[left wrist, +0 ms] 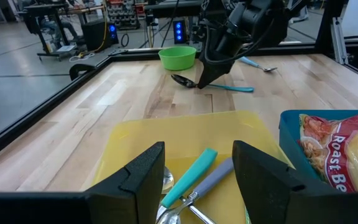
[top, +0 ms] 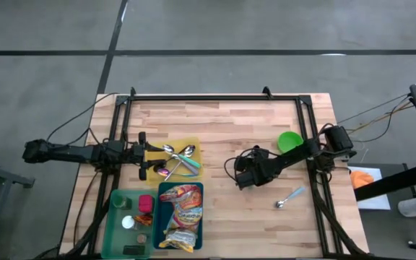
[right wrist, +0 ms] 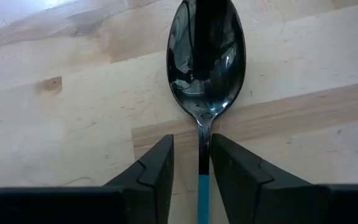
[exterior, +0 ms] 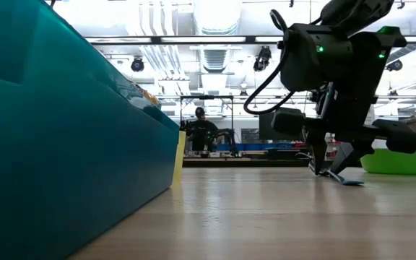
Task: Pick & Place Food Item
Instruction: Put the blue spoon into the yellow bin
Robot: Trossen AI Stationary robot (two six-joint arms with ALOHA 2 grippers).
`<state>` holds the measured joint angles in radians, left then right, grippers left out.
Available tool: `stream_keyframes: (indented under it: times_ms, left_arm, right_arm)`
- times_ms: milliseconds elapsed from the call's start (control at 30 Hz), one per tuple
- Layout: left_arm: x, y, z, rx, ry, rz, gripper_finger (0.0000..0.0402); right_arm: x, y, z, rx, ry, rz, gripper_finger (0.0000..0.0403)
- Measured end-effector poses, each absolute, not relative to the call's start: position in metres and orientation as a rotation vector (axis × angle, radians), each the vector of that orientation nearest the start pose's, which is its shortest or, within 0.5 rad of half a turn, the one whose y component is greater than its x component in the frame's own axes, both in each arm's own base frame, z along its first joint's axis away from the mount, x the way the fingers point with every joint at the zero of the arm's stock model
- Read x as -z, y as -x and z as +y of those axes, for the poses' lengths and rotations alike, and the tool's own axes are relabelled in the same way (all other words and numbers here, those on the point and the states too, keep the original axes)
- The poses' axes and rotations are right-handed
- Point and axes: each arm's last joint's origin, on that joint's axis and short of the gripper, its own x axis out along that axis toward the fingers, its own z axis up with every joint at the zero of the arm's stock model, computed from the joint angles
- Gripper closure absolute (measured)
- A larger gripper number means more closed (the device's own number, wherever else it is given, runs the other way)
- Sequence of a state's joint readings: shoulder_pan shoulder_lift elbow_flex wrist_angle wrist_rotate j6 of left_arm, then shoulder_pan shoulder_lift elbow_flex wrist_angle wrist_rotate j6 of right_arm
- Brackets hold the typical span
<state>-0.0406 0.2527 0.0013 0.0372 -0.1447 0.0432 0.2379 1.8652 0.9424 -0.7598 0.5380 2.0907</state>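
Low view. Teal bin wall (exterior: 56, 130) fills the near left side, a yellow tray edge (exterior: 181, 155) just behind it. Right gripper (exterior: 323, 170) reaches down to the tabletop (exterior: 266, 217), its tip at a teal-handled utensil (exterior: 349, 180) lying flat. Green bowl (exterior: 398, 160) stands farther right. A person (exterior: 201, 130) sits in the room behind.

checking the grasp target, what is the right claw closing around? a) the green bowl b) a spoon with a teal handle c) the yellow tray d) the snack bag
b: in the right wrist view the right claw straddles the thin neck of the spoon, its dark bowl lying on the table just ahead of the fingers.
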Motion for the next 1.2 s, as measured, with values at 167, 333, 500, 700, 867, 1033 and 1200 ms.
stream_keyframes:
  times_ms: [167,333,500,700,867,1033,1200]
  left_arm:
    - [-0.1462,-0.1109,-0.0004,-0.099,-0.063,0.215,0.0212]
    - [-0.1462,-0.1109,-0.0003,-0.099,-0.063,0.215,0.0212]
    - [-0.1462,-0.1109,-0.0003,-0.099,-0.063,0.215,0.0212]
    - [-0.1462,-0.1109,-0.0004,-0.099,-0.063,0.216,0.0212]
    - [-0.1462,-0.1109,-0.0003,-0.099,-0.063,0.215,0.0212]
    - [-0.1462,-0.1109,-0.0004,-0.099,-0.063,0.215,0.0212]
    - [-0.1462,-0.1109,-0.0003,-0.099,-0.063,0.215,0.0212]
  right_arm:
    - [-0.1045,-0.2775,0.052,1.514,-1.003,0.615,0.0294]
    - [-0.1041,-0.2775,0.052,1.514,-1.004,0.623,0.0294]
    - [-0.1044,-0.2771,0.0521,1.511,-1.011,0.646,0.0294]
    - [-0.1063,-0.2766,0.0521,1.507,-1.015,0.657,0.0294]
    - [-0.1069,-0.2766,0.0523,1.507,-1.011,0.661,0.0294]
    - [-0.1094,-0.2786,0.0528,1.502,-1.002,0.677,0.0294]
    - [-0.1109,-0.2799,0.0531,1.495,-0.995,0.684,0.0294]
